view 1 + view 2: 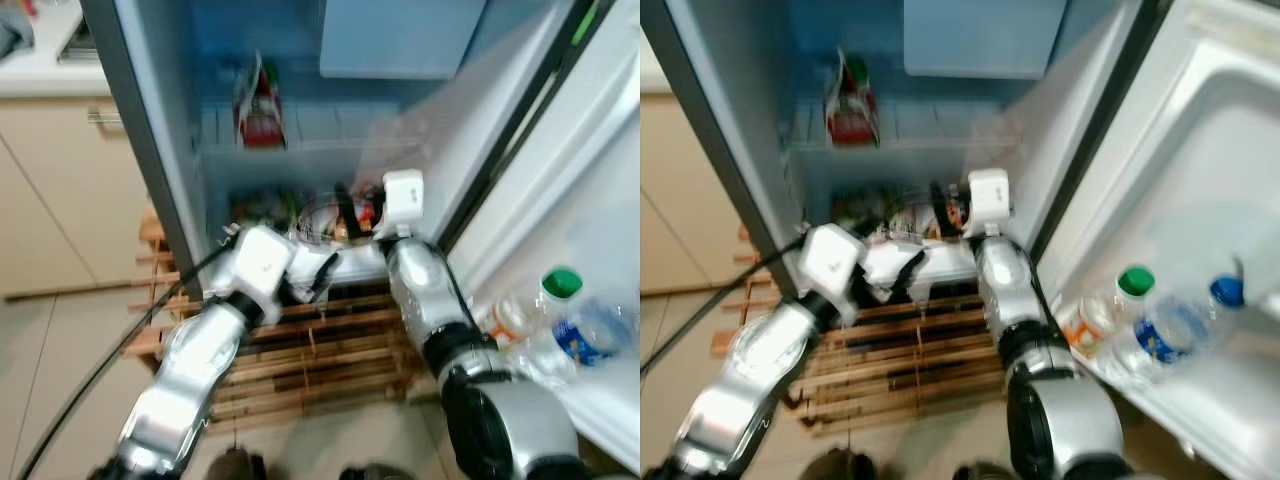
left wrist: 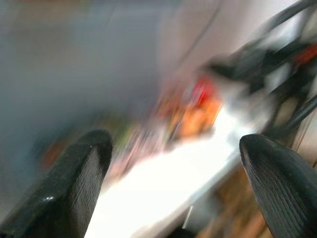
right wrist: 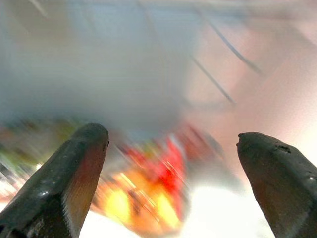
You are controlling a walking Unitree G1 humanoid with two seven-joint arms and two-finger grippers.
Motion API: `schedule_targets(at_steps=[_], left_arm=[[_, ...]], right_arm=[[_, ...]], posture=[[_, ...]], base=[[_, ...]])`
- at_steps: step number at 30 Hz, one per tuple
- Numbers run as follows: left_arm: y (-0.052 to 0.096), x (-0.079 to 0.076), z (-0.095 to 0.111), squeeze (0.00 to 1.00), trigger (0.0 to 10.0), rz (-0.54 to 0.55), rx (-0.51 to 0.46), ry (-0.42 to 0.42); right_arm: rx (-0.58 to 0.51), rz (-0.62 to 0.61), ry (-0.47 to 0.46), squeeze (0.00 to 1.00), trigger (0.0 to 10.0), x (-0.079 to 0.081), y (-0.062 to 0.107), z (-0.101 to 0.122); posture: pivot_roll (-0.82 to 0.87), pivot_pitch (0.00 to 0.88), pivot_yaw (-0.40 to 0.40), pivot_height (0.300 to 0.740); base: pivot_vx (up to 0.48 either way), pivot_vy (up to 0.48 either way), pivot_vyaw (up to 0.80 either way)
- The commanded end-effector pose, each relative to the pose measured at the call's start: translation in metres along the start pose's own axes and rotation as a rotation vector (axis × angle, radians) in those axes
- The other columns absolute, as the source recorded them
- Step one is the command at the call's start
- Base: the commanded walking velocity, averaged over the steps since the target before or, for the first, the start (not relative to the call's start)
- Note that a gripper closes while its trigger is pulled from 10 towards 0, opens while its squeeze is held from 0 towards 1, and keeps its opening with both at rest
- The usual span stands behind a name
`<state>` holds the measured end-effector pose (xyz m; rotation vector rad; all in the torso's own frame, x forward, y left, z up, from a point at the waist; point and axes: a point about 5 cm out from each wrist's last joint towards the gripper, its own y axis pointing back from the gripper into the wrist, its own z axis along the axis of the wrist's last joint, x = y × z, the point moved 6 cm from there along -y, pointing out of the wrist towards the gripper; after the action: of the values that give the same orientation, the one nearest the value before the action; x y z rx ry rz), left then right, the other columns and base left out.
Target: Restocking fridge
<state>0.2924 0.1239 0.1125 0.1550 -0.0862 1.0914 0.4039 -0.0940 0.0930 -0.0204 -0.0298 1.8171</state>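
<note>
The fridge stands open before me, its left wall [image 1: 150,130] blue-lit. A red and green packet [image 1: 260,105] stands upright on the middle shelf. Below it, the bottom compartment holds colourful packets [image 1: 270,210], blurred. My left gripper [image 1: 315,275] is open at the compartment's white front edge [image 2: 163,178], nothing between its fingers. My right gripper [image 1: 347,212] reaches a little further in, open as well, with a red and orange packet [image 3: 153,193] just ahead of its fingers [image 3: 79,168].
The open fridge door [image 1: 590,180] is on the right, its shelf holding a green-capped bottle [image 1: 560,290] and a blue-labelled bottle [image 1: 585,335]. A wooden slatted rack stands on the floor below. Beige cabinets [image 1: 50,200] stand to the left. A pale box [image 1: 400,35] sits high inside.
</note>
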Motion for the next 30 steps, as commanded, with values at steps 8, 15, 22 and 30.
schedule_targets(at_steps=[8,15,22,30], left_arm=[[0.030,-0.009,-0.002,0.00,10.0,-0.034,-0.007,0.164],[0.027,0.021,-0.003,0.00,10.0,0.268,-0.024,0.176],[0.002,0.028,0.016,0.00,10.0,0.272,-0.076,0.066],[-0.002,0.029,0.015,0.00,10.0,0.292,-0.075,0.067]], right_arm=[[-0.032,-0.082,0.129,0.00,10.0,-0.045,0.061,-0.014],[-0.037,-0.033,0.180,0.00,10.0,-0.039,0.120,-0.018],[-0.046,-0.024,0.178,0.00,10.0,-0.030,0.111,-0.008],[0.000,-0.050,0.122,0.00,10.0,-0.035,0.106,-0.015]], posture=[[0.00,0.000,-0.070,0.740],[-0.04,0.000,-0.068,0.740],[-0.07,0.000,-0.032,0.740],[-0.06,0.000,-0.038,0.740]], base=[[0.000,0.000,0.00],[0.000,0.000,0.00],[0.000,0.000,0.00],[-0.033,0.000,0.00]])
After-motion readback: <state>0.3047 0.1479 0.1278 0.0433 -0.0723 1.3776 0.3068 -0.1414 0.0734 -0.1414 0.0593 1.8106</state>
